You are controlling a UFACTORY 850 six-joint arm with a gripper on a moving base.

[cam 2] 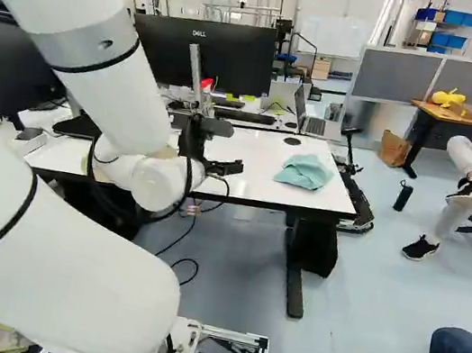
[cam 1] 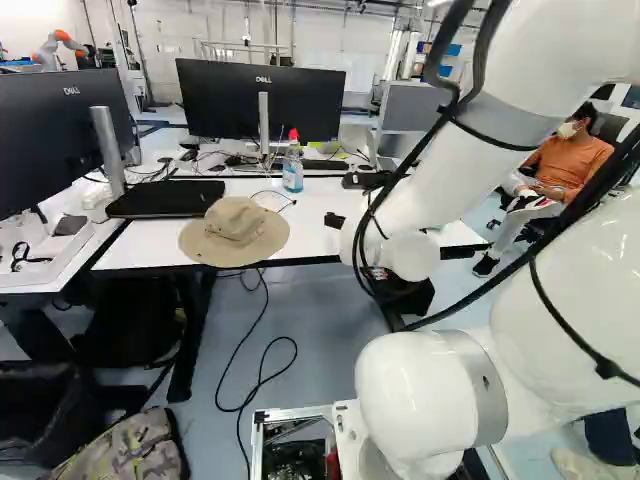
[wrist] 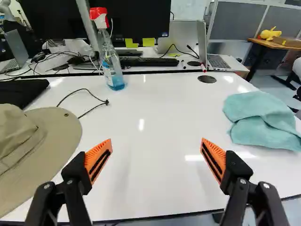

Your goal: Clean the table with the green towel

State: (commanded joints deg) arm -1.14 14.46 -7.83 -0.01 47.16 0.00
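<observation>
My tool [wrist: 155, 160] hangs wide open over the white worktop [wrist: 155, 117], gripping nothing. The green towel [wrist: 261, 120] lies crumpled near the worktop's corner, ahead and off beside one finger. That fits either a wipe ahead or one finished.

White worktop [wrist: 155, 141], glossy, on dark legs. On it: tan brimmed hat [wrist: 28, 146] at the near edge; crumpled green towel [wrist: 261, 120] toward the opposite side, well apart from the hat. Spray bottle [wrist: 109, 52] with blue liquid and red-white head upright near the far edge. Thin black cable [wrist: 82, 101] lies loose between bottle and hat. Black laptop [cam 1: 165, 197] beyond the hat.
</observation>
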